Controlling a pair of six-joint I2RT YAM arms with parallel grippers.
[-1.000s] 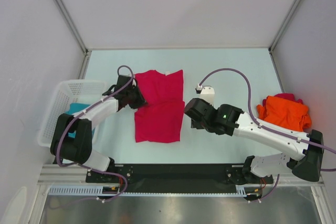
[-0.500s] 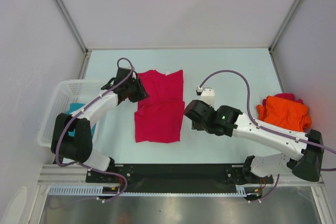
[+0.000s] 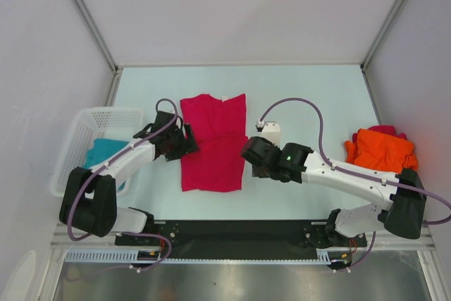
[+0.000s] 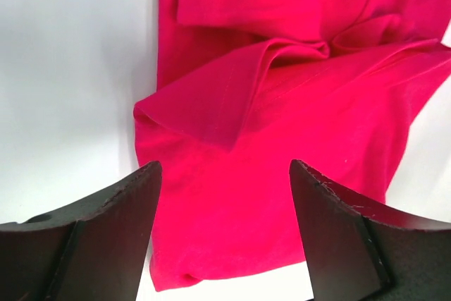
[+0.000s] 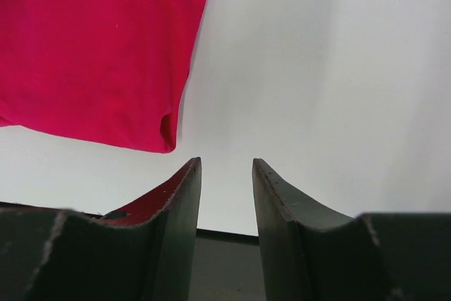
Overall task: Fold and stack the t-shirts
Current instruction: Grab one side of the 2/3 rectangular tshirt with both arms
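The crimson-pink t-shirt (image 3: 211, 147) lies flat at mid-table, its sides folded in; a loose flap (image 4: 211, 103) rests on its left part. My left gripper (image 3: 184, 142) hovers at the shirt's left edge, open (image 4: 225, 167), with only cloth below the wide-spread fingers. At the shirt's right edge, my right gripper (image 3: 251, 153) is open by a narrow gap (image 5: 227, 163) over bare table, with the shirt's corner (image 5: 158, 128) just to its left. The orange t-shirt (image 3: 380, 151) is bunched at the right. The teal t-shirt (image 3: 106, 151) lies in the basket.
The white mesh basket (image 3: 84, 119) stands at the table's left edge. A bit of crimson cloth (image 3: 386, 130) shows behind the orange heap. White walls close in the table on three sides.
My left gripper has opened and let go of the crimson-pink shirt's left side, then drawn back toward the near edge. The right arm has come down slightly.
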